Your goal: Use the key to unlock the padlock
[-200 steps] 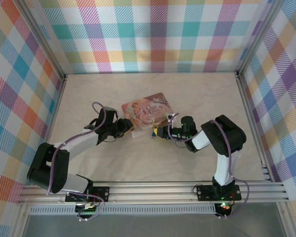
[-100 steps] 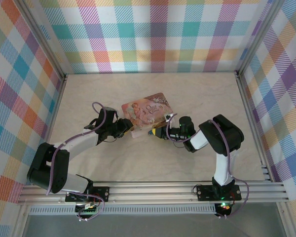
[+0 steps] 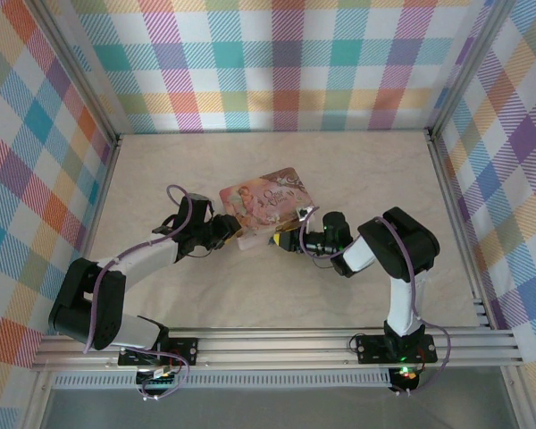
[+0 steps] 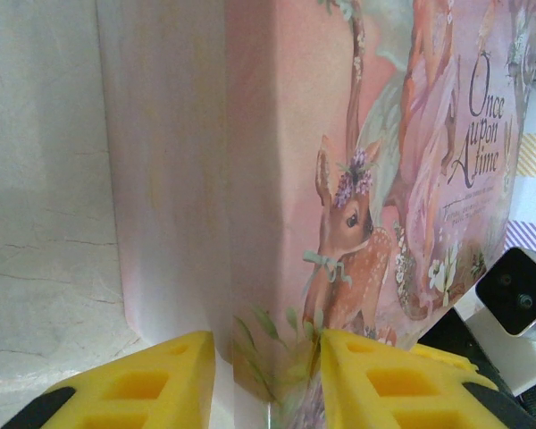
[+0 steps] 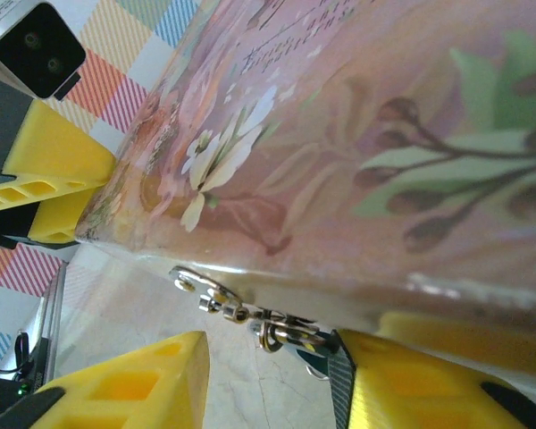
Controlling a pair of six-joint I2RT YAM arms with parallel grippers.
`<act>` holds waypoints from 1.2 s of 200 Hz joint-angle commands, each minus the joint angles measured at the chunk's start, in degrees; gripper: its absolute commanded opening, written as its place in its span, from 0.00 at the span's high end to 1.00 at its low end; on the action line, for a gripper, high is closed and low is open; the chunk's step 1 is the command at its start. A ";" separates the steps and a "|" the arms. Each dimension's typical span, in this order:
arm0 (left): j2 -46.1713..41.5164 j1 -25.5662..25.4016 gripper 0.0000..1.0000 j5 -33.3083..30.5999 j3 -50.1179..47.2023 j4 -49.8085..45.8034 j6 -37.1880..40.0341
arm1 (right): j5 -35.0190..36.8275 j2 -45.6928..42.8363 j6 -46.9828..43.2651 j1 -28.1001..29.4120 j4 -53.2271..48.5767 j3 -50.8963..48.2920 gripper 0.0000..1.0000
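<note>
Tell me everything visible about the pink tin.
The pink tin is a flat rectangular box with rounded corners, seemingly glossy painted metal. Its lid shows a fawn with purple flowers, a figure in pink and the words "Once upon A time". It is held up askew over the table, lid up. The left tool clamps its near-left corner; the right tool, open, sits at its near edge, where small silver links hang.

A pink rectangular tin box (image 3: 266,204), printed with a fawn and storybook lettering, is held up diagonally over the middle of the beige marble-patterned tabletop (image 3: 357,161), between pastel plaid walls (image 3: 286,63).
</note>
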 commanded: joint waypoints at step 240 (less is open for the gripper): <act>-0.15 -0.52 0.64 -2.12 -1.45 -5.94 -0.21 | -0.64 2.82 2.62 0.86 10.58 -1.20 0.77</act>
